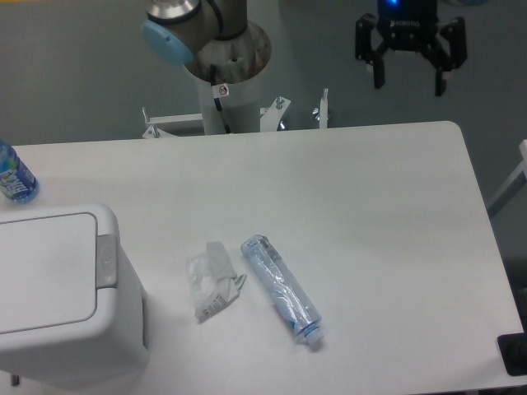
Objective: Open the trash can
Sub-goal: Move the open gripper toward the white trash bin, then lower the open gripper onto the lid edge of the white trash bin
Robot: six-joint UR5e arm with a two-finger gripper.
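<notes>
Trash can (62, 300) at table's (370, 214) near-left corner, lid down, grey button (106, 261) on right rim. Crumpled wrapper (212, 281), flattened bottle (282, 289) mid-table. Gripper (409, 80) far upper right, fingers spread apart, well away from can.

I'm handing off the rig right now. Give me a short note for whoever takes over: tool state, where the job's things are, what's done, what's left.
Tool: open, empty, raised beyond the far right part of the table, touching nothing.
Trash can: at the near left corner of the table, lid flat and closed; grey push button on its right rim, untouched.
Also on the table: a crumpled clear wrapper and a flattened plastic bottle lying mid-table, and a blue-labelled bottle at the far left edge.
Done: nothing yet.
Left: bring the tool across to the trash can, likely press the button, and confirm the lid opens.
</notes>
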